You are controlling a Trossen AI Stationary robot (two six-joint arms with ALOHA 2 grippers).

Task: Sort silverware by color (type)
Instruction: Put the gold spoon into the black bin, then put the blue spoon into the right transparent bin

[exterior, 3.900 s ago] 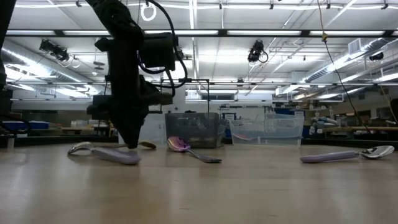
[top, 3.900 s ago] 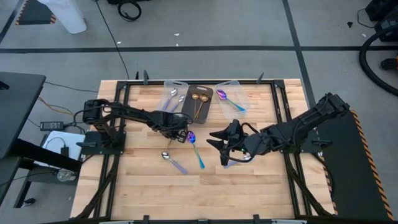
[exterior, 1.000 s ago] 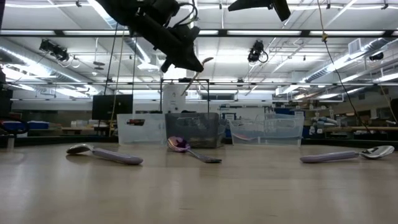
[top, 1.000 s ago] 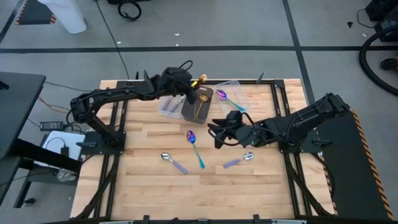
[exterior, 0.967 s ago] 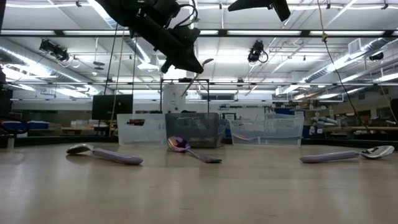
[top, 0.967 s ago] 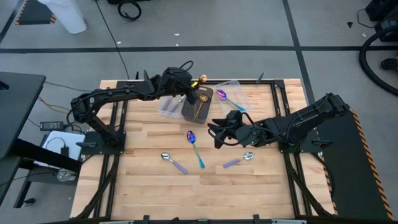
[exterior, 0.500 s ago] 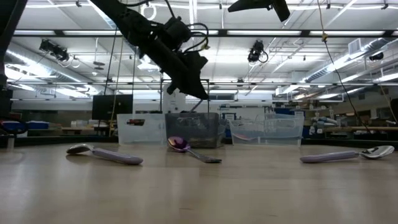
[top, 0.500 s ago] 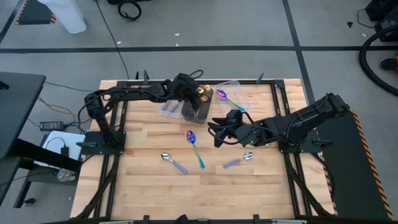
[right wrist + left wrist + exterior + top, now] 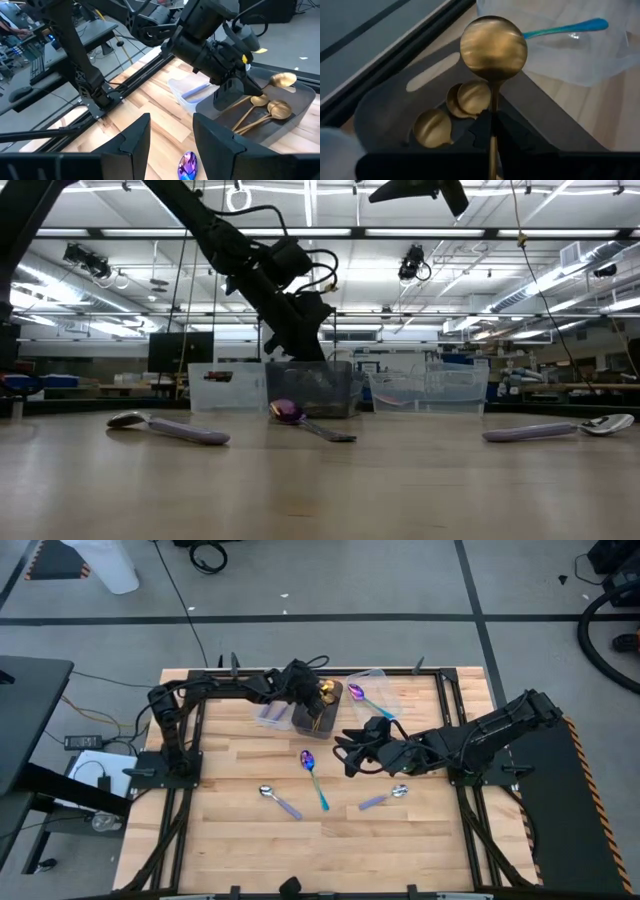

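Observation:
My left gripper [image 9: 313, 692] is shut on an all-gold spoon [image 9: 493, 47], just above the dark bin [image 9: 302, 720] at the table's far side. Several gold spoons [image 9: 470, 98] lie in that bin. The clear bin to its right [image 9: 378, 680] holds a teal-handled spoon [image 9: 565, 27]. The clear bin to its left [image 9: 272, 708] holds lavender-handled ones. On the table lie a purple-bowled spoon [image 9: 313, 775] and two lavender-handled spoons [image 9: 279, 799] [image 9: 385, 798]. My right gripper [image 9: 346, 755] hangs open above mid-table with nothing in it. My left gripper pinches the gold spoon's handle [image 9: 492, 114] between its two fingers [image 9: 479, 131]. The fingers slant down from the table's left and cross the handle. The bowl [image 9: 282, 79] sticks out ahead of the fingertips. The spoon is clear of the dark bin and the spoons in it.
A black frame rail [image 9: 300, 671] runs along the table's far edge behind the three bins. The wood [image 9: 240, 840] toward the near edge is bare in front of the loose spoons. My right arm [image 9: 470, 745] reaches in from the right side.
My left gripper has come down toward the dark bin with the gold spoon, moving a little toward the table's right and tipping further downward. The spoon has stayed in its hold. My right gripper has kept still.

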